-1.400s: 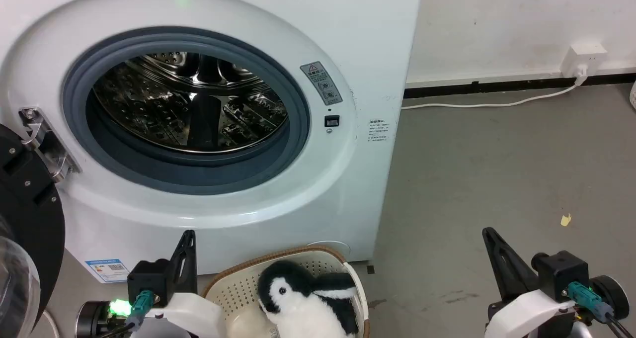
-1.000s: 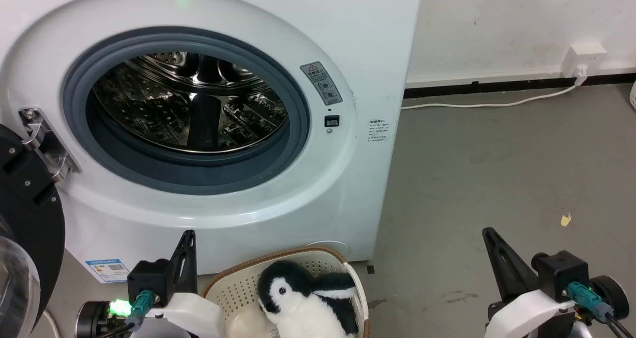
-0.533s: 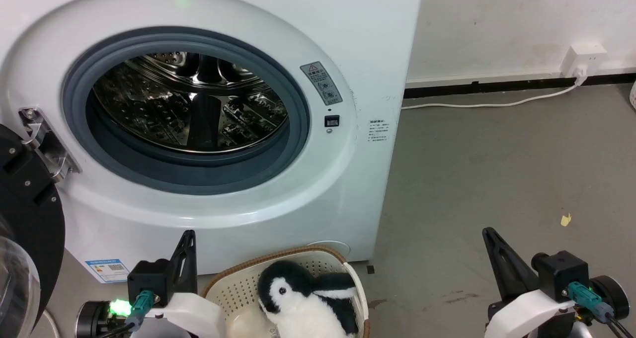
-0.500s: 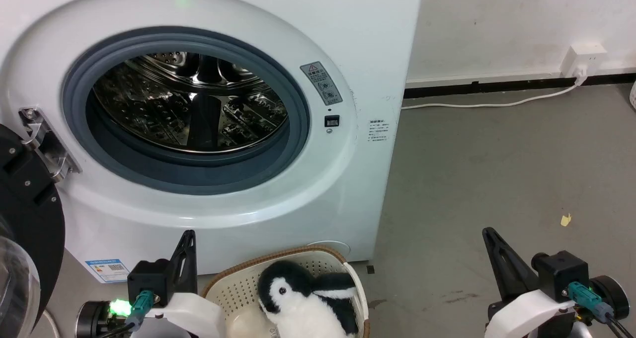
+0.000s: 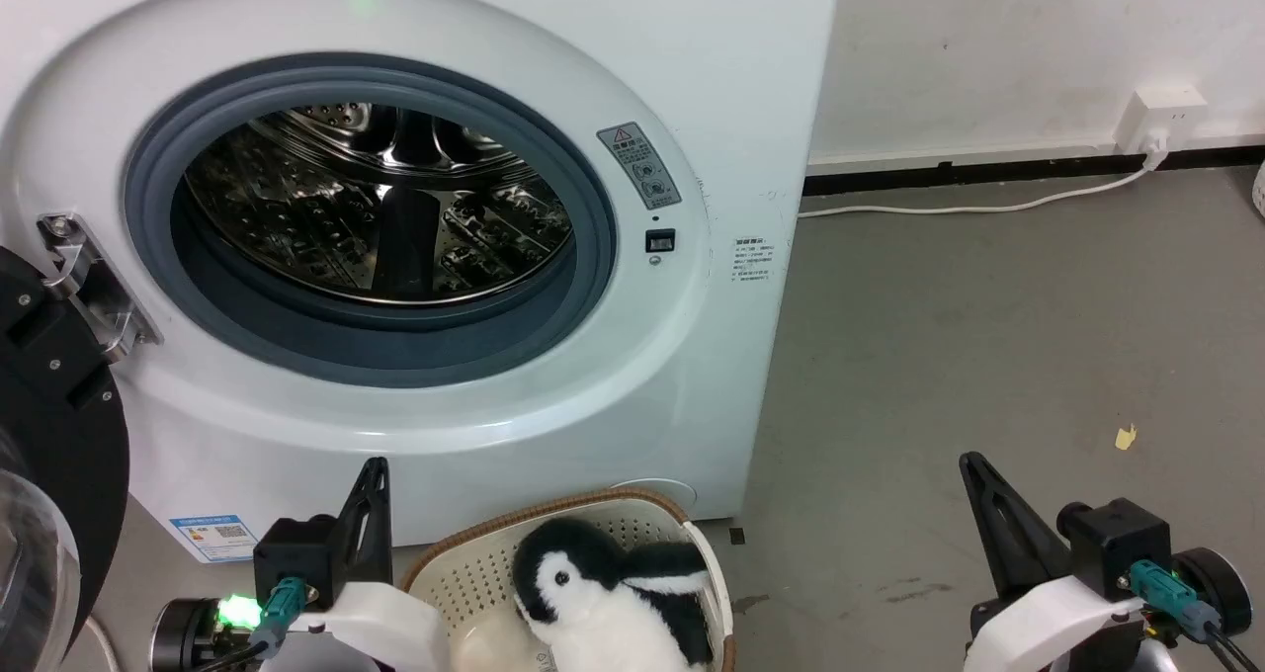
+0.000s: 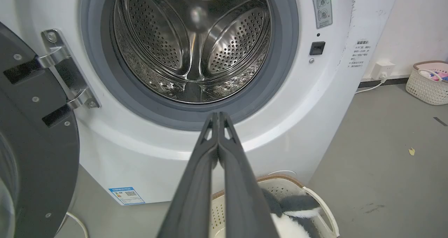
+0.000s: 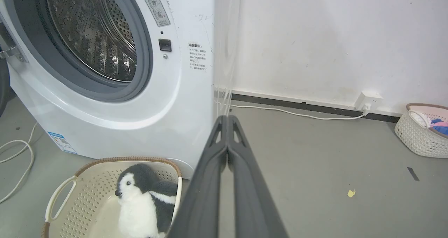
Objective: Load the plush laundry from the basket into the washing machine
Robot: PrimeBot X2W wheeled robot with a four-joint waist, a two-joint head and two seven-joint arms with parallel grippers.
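penguin plush (image 5: 605, 603) sat in the cream basket (image 5: 463, 573), on the floor just in front of the washing machine (image 5: 712, 89) | door (image 5: 54, 425) swung open on the left, steel drum (image 5: 376, 208) in plain sight | left gripper (image 6: 218, 116) fingers pinched together, clear of the toy | right gripper (image 7: 227, 119) same deal, off to the basket's right

Your right gripper (image 7: 227, 120) has its two dark fingers pressed together, holding nothing, over the grey floor (image 7: 315, 168). To its left you see the penguin toy (image 7: 138, 199) sitting in the basket (image 7: 80, 196), just in front of the washing machine (image 7: 175, 101), with its shiny drum (image 7: 91, 35) open to view.
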